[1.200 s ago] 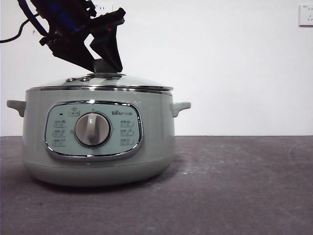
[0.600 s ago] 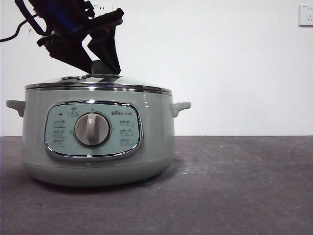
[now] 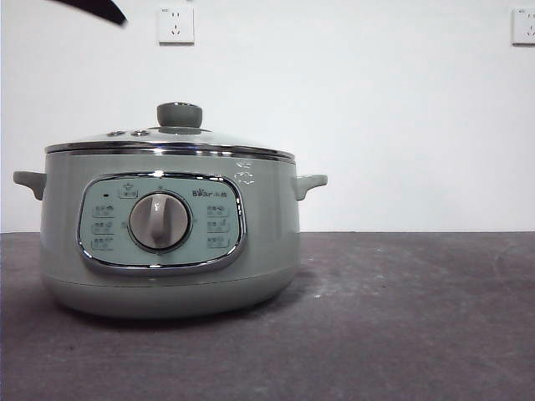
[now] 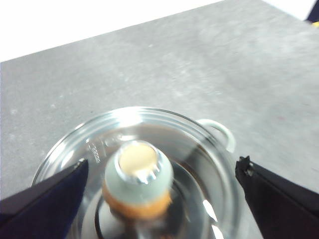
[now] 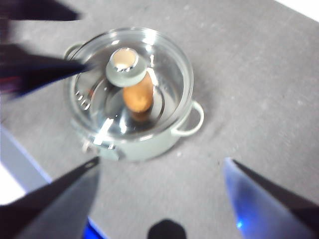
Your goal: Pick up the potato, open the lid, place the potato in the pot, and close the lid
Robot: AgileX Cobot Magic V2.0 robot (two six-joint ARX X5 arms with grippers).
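Note:
The pale green pot [image 3: 167, 242] stands at the left of the front view. The glass lid [image 3: 167, 142] sits closed on it, and its green knob [image 3: 179, 114] is free. The potato [image 5: 138, 98] lies inside the pot and shows through the glass, also in the left wrist view [image 4: 137, 210]. My left gripper [image 4: 162, 164] is open and hangs above the lid [image 4: 199, 164], with its jaws wide on either side of the knob [image 4: 138, 169] and not touching it. My right gripper [image 5: 160, 162] is open and empty, high above the pot [image 5: 149, 144].
A black arm tip [image 3: 96, 8] shows at the top left corner of the front view. Two wall sockets [image 3: 175, 25] are on the white wall behind. The grey table [image 3: 401, 317] stretches to the right of the pot.
The gripper that held the lid's knob has let go and risen almost out of the front view. The lid now rests closed on the pot.

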